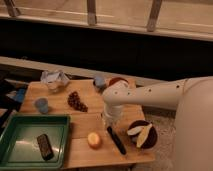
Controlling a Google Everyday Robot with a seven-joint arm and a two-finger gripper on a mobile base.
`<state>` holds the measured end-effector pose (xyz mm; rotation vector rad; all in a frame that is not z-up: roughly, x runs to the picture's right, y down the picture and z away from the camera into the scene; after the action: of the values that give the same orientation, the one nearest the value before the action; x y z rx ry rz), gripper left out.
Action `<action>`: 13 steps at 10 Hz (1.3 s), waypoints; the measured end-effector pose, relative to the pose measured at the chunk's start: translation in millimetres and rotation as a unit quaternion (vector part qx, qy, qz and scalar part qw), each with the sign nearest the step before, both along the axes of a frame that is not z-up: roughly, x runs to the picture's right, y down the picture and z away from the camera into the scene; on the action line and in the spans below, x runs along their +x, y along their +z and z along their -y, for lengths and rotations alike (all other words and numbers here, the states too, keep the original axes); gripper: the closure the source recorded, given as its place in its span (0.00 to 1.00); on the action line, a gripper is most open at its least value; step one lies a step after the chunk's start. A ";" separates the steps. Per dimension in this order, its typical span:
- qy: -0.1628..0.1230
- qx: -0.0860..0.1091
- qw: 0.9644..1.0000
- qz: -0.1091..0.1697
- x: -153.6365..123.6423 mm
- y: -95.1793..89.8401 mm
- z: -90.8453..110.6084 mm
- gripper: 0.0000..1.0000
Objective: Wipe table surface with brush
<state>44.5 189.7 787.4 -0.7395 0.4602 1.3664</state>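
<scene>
One white gripper (110,121) tops the slim black brush (117,142) and holds it. Sweeps should stay flat on the light-brown wooden tabletop (88,121).

pincer (109,124) low over table surface (85,119) | apparently touching brush (117,141) upper end

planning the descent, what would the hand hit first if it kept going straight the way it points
The hand points down at the table, holding the far end of the brush. Going straight on, it would probably meet the tabletop first, though depth is unclear here.
</scene>
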 end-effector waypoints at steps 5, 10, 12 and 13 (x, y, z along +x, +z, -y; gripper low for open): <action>-0.018 0.003 1.000 0.022 -10.8 20.0 23.9 1.00; -0.042 -0.010 0.999 0.023 -37.2 -18.0 -31.3 1.00; -0.036 -0.012 0.999 0.010 -33.8 -22.0 -40.8 1.00; -0.032 -0.011 0.999 0.002 -28.9 -20.7 -39.9 1.00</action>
<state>15.6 229.6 766.6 -0.7399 0.4916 1.3018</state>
